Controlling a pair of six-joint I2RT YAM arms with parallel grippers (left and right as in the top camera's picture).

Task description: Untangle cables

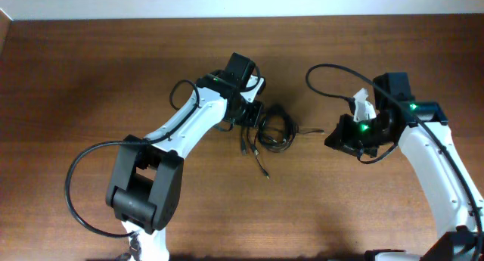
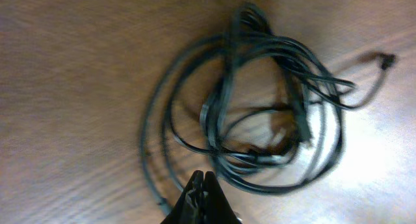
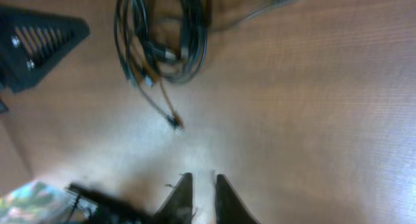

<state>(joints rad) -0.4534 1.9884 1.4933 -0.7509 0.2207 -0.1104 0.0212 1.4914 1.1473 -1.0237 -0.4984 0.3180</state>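
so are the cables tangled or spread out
Tangled: the cables lie bunched in one heap of overlapping, crossing loops, not laid out apart.

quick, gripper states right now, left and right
Left gripper: closed at the edge of the cables; whether it grips one cannot be told.
Right gripper: slightly open, empty.
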